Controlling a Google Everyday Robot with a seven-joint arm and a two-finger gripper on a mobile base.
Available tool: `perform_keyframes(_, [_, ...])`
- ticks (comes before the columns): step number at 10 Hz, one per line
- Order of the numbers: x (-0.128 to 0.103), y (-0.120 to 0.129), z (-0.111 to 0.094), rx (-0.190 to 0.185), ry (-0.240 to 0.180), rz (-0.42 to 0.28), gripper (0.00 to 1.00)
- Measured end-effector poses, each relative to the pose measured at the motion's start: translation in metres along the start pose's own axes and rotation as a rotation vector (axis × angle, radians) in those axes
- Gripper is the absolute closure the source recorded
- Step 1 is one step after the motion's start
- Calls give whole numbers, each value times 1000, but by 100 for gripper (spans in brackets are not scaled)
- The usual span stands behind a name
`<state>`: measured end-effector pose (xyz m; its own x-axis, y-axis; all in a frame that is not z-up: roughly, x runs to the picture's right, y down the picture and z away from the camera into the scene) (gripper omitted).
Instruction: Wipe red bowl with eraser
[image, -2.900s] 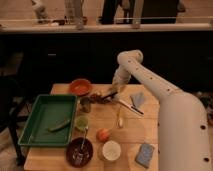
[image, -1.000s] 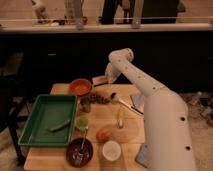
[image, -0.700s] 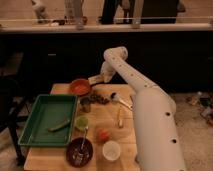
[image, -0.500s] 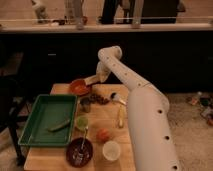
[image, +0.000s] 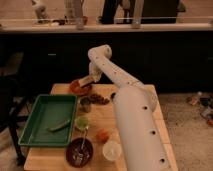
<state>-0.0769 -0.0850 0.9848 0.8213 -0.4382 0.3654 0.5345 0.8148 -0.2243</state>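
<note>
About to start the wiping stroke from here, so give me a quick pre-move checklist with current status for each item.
1. Eraser at the gripper: ok, it sits at the arm's tip.
2. Grip firmness on the eraser: cannot tell.
3. Eraser over the red bowl: ok, it overlaps the bowl's right rim.
4. Eraser actually touching the bowl: cannot tell.
5. Small metal cup near the bowl: not ok, it stands close in front of it.
6. Green tray apart from the bowl: ok.

No text, label, brand or number can be read on anything here (not on the table things, not on the arm). The gripper (image: 88, 80) is over the red bowl (image: 78, 88), at the far left of the table (image: 100, 115).
</note>
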Motion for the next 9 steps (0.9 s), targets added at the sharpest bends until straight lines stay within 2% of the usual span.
perform_keyframes(4, [-14, 0, 12, -36, 24, -35, 100])
perform_keyframes(9, [-24, 12, 26, -69, -3, -53, 100])
